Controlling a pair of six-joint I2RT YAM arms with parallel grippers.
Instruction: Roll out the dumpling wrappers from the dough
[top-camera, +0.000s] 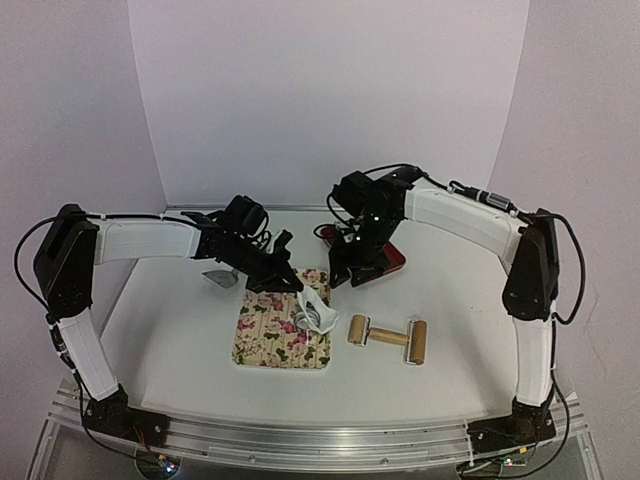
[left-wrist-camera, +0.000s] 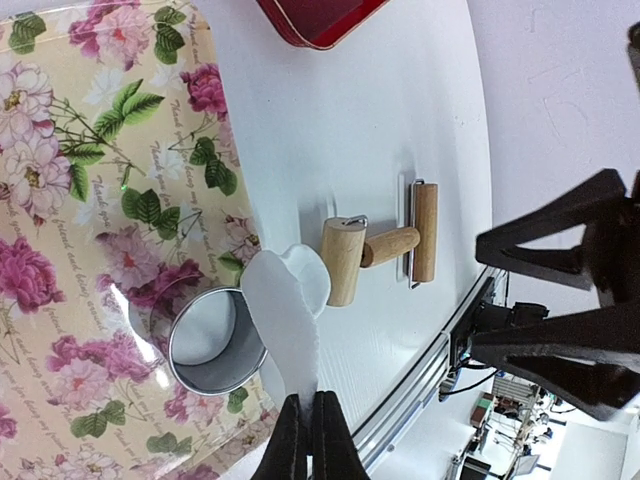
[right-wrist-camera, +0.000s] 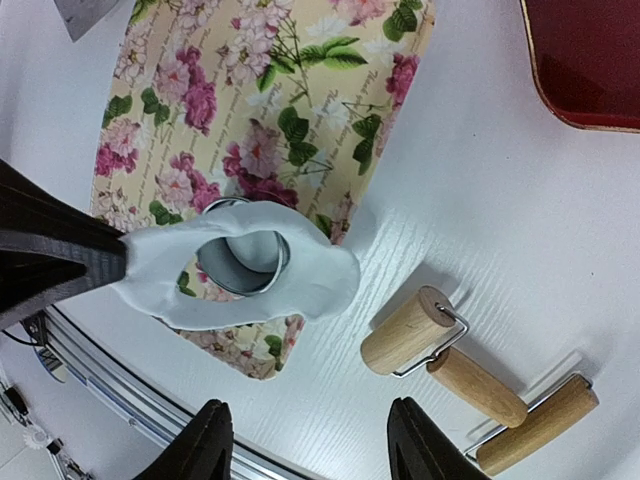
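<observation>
The left gripper (left-wrist-camera: 308, 432) is clamped on a limp white holed dough sheet (right-wrist-camera: 320, 282) above the floral plastic mat (left-wrist-camera: 60, 200). At the mat's 3 o'clock edge, a shiny metal ring cutter (left-wrist-camera: 215, 382) encloses the thin white round dumpling wrapper (left-wrist-camera: 205, 335). The right gripper (right-wrist-camera: 315, 445) stands with fingers apart, empty.

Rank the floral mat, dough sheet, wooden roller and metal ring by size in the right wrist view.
1. floral mat
2. dough sheet and wooden roller: alike; the lifted sheet is nearer the camera
3. metal ring
</observation>
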